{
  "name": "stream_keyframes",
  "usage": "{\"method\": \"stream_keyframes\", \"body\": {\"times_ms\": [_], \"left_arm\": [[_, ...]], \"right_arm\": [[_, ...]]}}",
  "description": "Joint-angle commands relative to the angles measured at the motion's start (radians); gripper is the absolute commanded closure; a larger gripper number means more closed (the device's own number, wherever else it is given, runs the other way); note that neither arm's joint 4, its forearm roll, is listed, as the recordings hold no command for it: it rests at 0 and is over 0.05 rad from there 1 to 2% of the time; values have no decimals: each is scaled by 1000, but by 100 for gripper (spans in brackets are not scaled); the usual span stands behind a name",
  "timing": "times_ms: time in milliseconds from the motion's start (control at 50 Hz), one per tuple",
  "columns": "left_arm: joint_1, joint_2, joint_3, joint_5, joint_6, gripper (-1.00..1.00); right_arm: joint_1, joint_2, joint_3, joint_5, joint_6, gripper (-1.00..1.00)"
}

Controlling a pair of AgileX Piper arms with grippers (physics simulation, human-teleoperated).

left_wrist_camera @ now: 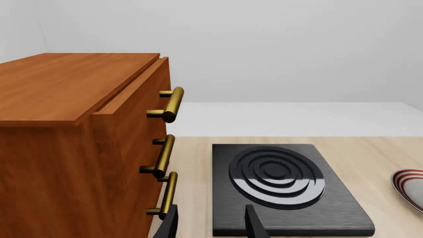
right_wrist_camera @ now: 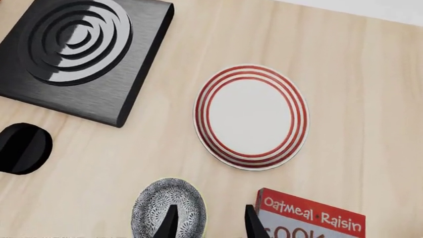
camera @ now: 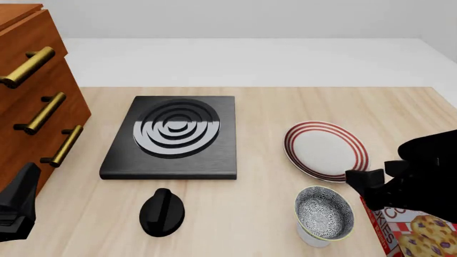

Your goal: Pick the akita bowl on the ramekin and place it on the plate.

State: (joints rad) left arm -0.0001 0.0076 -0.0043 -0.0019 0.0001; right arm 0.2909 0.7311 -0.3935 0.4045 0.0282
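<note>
The akita bowl [camera: 325, 214], speckled black and white inside, sits on the white ramekin [camera: 311, 237], of which only a sliver shows under it. Just behind them lies the red-ringed plate [camera: 326, 150]. My right gripper [camera: 361, 184] hovers beside the bowl's right rim, open and holding nothing. In the right wrist view the bowl [right_wrist_camera: 165, 208] lies under one finger [right_wrist_camera: 169, 224], the plate [right_wrist_camera: 251, 116] is further ahead, and the ramekin is hidden. My left gripper [camera: 18, 208] is open at the near left by the cabinet, far from the bowl.
A black stove plate [camera: 171, 136] with ring burner sits centre-left, its black knob [camera: 162, 212] in front. A wooden cabinet [camera: 32, 101] with brass handles stands at the left. A red cookie box [camera: 414, 233] lies right of the bowl, under the right arm.
</note>
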Motion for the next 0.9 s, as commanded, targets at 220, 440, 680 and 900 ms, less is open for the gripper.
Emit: {"method": "stream_keyframes", "body": {"times_ms": [220,440,680,900], "left_arm": [[0,0,0,0,0,-100],[0,0,0,0,0,-100],[0,0,0,0,0,-100],[0,0,0,0,0,-100]], "right_arm": [[13,106,100,-111,49,-100],[36,167,110,-145,79,-100],[65,242,103,-177,103,-100],[67,293,104,-208,110,-100]]}}
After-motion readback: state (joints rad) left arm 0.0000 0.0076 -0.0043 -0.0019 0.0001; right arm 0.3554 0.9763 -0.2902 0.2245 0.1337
